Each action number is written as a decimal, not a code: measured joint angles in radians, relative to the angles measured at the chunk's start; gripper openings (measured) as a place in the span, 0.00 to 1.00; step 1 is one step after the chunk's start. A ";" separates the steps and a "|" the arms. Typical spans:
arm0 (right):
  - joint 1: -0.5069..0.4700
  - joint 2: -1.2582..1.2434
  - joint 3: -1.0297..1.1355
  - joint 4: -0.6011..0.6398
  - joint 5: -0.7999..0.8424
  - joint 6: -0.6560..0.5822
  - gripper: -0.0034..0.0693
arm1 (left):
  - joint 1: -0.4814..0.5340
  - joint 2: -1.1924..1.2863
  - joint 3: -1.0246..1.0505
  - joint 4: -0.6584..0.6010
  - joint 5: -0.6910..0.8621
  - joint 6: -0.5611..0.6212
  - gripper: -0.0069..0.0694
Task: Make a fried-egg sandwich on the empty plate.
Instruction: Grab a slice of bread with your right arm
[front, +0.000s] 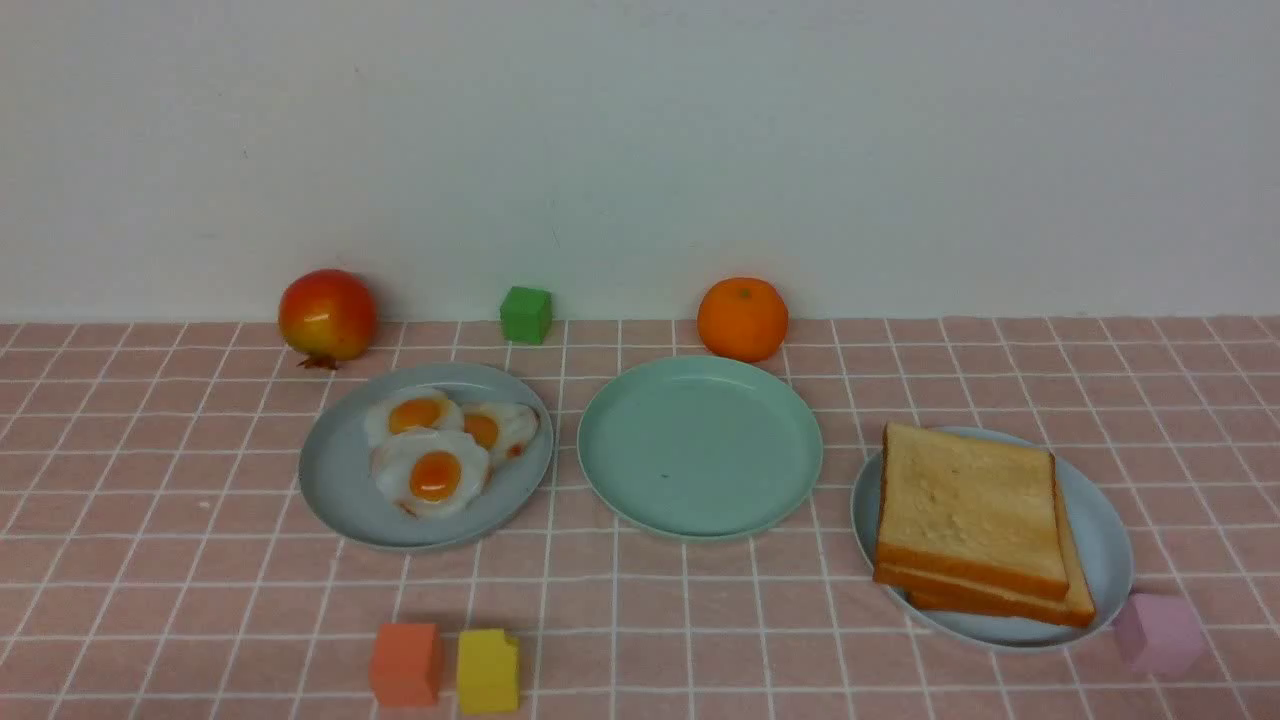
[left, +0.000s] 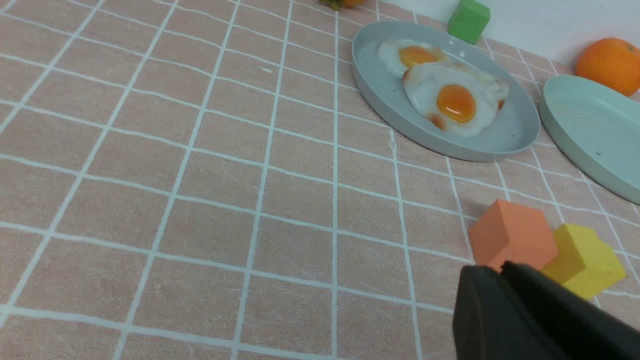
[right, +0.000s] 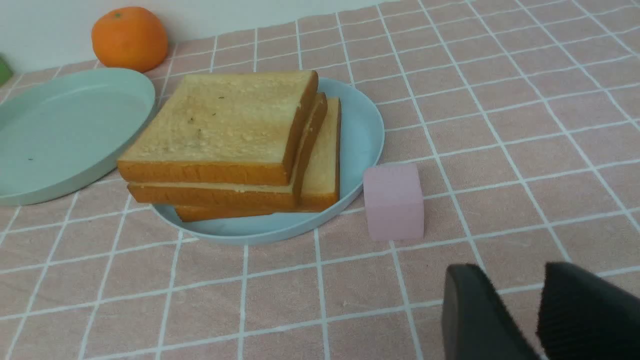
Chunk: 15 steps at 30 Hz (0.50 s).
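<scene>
Nothing assembled: the mint-green plate (front: 700, 450) stands bare, midway between the fried eggs (front: 435, 470) and the stacked toast slices (front: 965, 500). Left gripper (left: 500, 267) closed, empty; right gripper (right: 520, 280) parted, empty. Every step evidently remains.

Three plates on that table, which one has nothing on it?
The round mint-green plastic plate in the middle. The pale grey-blue plate on the left carries fried eggs, the right one stacked toast slices.
</scene>
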 joint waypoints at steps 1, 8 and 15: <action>0.000 0.000 0.000 0.000 0.000 0.000 0.38 | 0.000 0.000 0.000 0.000 0.000 0.000 0.20; 0.000 0.000 0.000 0.000 0.000 0.000 0.38 | 0.000 0.000 0.000 0.000 0.000 0.000 0.20; 0.000 0.000 0.000 0.000 0.000 0.000 0.38 | 0.000 0.000 0.001 -0.006 -0.006 0.000 0.20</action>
